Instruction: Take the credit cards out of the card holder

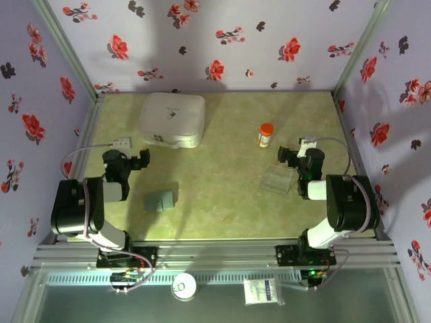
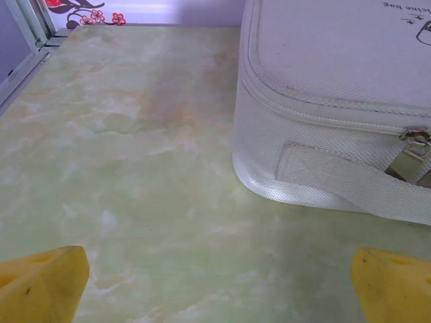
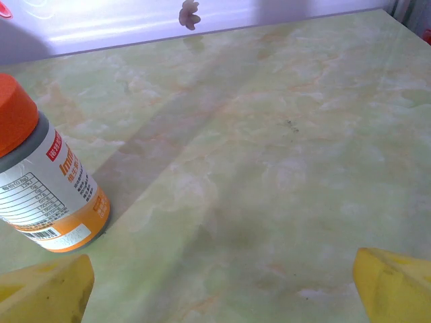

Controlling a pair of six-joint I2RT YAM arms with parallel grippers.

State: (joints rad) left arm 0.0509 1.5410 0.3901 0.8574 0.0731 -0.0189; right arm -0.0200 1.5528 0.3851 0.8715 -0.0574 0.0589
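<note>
Not started: left gripper (image 1: pixel 143 157) and right gripper (image 1: pixel 285 155) both hang wide open and empty, the card holder (image 1: pixel 160 200) lies untouched behind and right of the left gripper, with 0 cards visibly out.

The surface (image 1: pixel 222 215) is marbled pale green. The card holder (image 1: pixel 160 200) is slate grey-blue. Red flowers dot the lilac walls (image 1: pixel 269 27).

Reading from the middle of the table (image 1: pixel 222 219): the card holder (image 1: pixel 160 200) lies at eight o'clock, towards the near edge. The zipped case (image 1: pixel 172 119) is back between ten and eleven. The bottle (image 1: pixel 266 134) stands at two, with the tray (image 1: pixel 277 180) at three, nearer than the bottle.
</note>
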